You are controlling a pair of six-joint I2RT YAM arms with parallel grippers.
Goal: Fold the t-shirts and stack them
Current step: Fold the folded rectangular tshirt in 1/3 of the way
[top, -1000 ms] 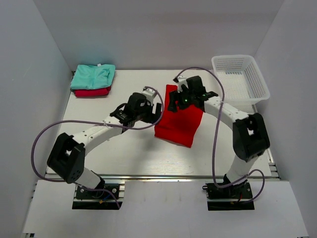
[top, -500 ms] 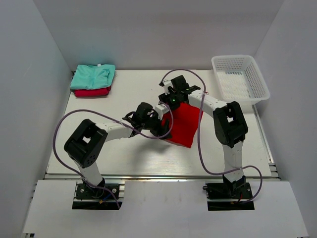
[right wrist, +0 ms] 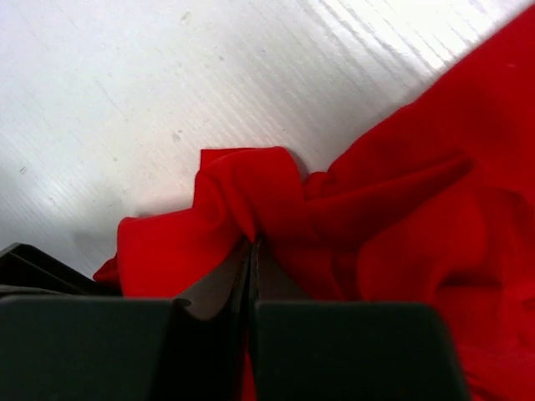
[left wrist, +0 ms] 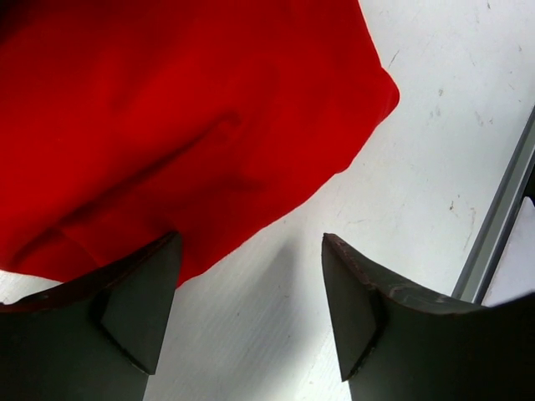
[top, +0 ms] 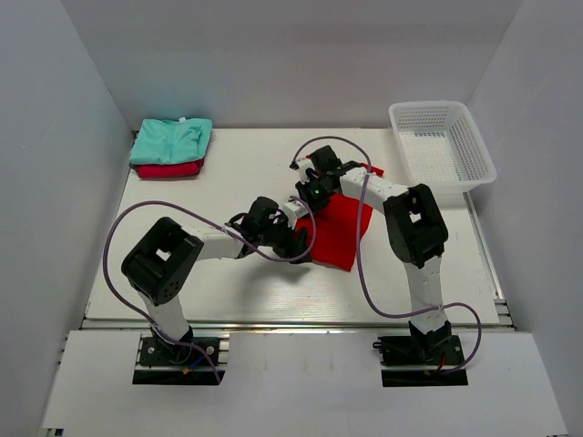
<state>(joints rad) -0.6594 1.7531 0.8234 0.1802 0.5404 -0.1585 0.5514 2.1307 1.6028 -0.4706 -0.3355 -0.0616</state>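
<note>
Pinching a bunched fold of the bright red t-shirt (right wrist: 368, 209), the right pincer (right wrist: 253, 246) had its jaws pressed together on the cloth at the middle of the garment's left edge. The left pincer (left wrist: 251, 309) stood spread low at the near left edge of the same garment, with bare counter (top: 228, 173) showing between its jaws. The red cloth lay partly folded mid-counter. At the far left corner, the mint t-shirt (top: 173, 139) sat folded on top of the crimson t-shirt (top: 168, 169).
</note>
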